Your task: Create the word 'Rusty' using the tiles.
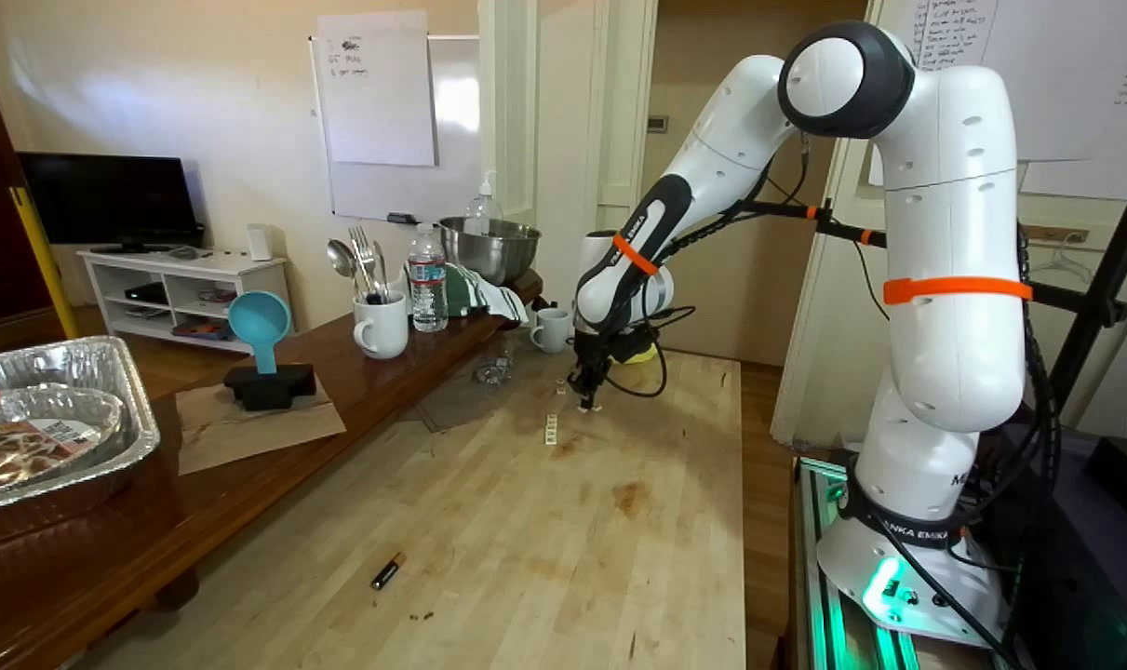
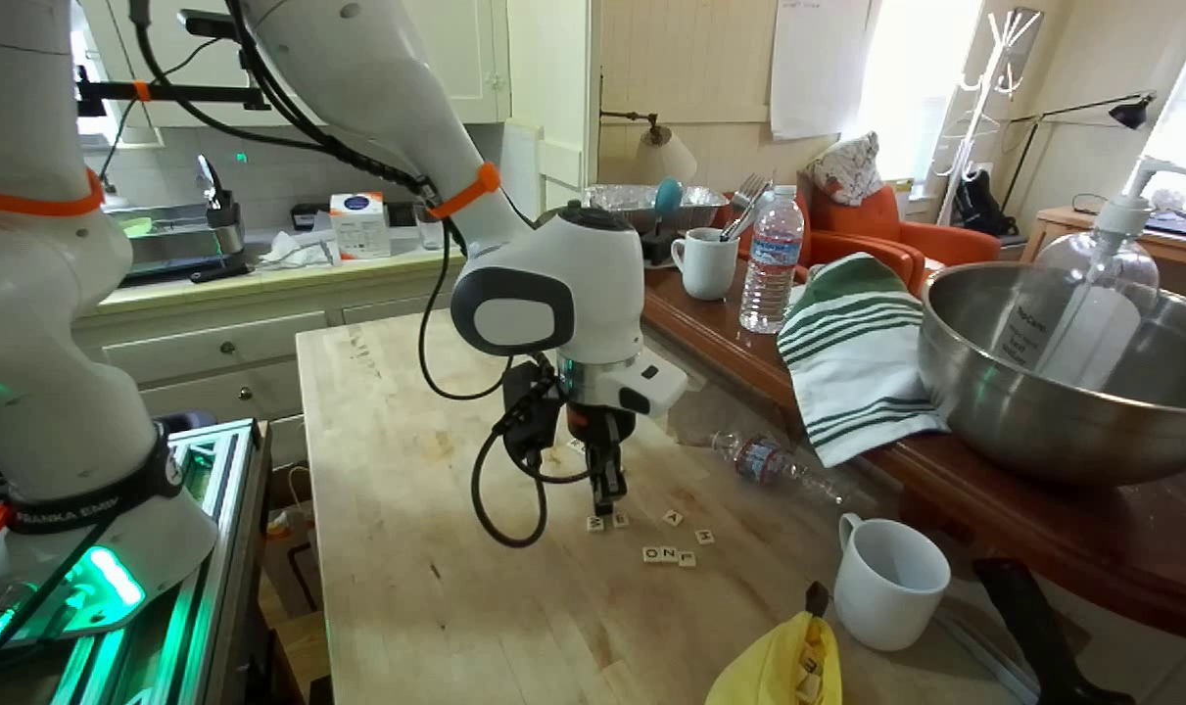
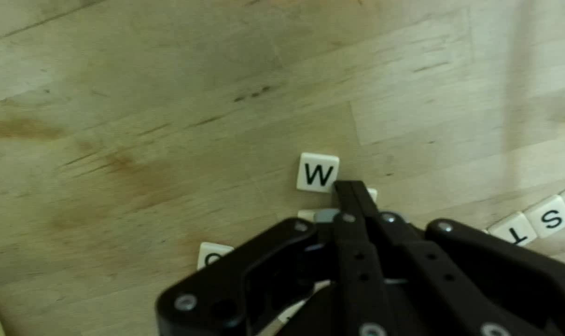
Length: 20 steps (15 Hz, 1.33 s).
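My gripper [image 3: 350, 186] is shut, its fingertips pressed together with nothing seen between them. It is low over the table, right beside the W tile [image 3: 318, 172]; in both exterior views it points down among the loose tiles [image 1: 585, 404] [image 2: 595, 524]. Another tile [image 3: 372, 192] is mostly hidden behind the fingertips. An O-like tile [image 3: 212, 254] is partly covered by the gripper's left side. A row of tiles [image 1: 551, 429] seems to read RUST in an exterior view; its T tile [image 3: 513, 229] and S tile [image 3: 550, 216] show at the wrist view's right. More loose tiles [image 2: 669, 555] lie nearby.
A yellow pouch [image 2: 783, 666] holding tiles lies near a white mug [image 2: 891, 583]. A clear plastic bottle [image 2: 764, 460] lies on its side by the raised dark wood ledge [image 1: 358, 409]. A battery [image 1: 387, 570] lies on the table [image 1: 526, 558].
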Available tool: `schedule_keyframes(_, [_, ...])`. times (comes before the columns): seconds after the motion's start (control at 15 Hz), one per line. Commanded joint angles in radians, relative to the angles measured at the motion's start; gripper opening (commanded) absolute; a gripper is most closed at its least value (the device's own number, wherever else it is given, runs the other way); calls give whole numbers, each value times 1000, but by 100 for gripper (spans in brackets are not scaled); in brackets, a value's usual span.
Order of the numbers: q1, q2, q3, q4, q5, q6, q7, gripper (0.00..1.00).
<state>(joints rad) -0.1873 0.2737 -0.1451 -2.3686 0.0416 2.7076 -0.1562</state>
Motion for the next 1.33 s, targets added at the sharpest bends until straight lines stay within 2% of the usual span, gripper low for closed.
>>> schedule_keyframes(0.0, [-6, 23, -36, 0, -68, 30, 9, 0])
schedule_keyframes(0.27, [-12, 42, -64, 18, -106, 49, 20, 0])
schedule_keyframes(0.93, [-21, -117, -17, -38, -69, 1, -64, 0])
schedule_keyframes(1.0, [-22, -127, -3, -41, -54, -1, -90, 20])
schedule_keyframes(1.27, [-25, -149, 59, -52, 15, -20, -257, 49])
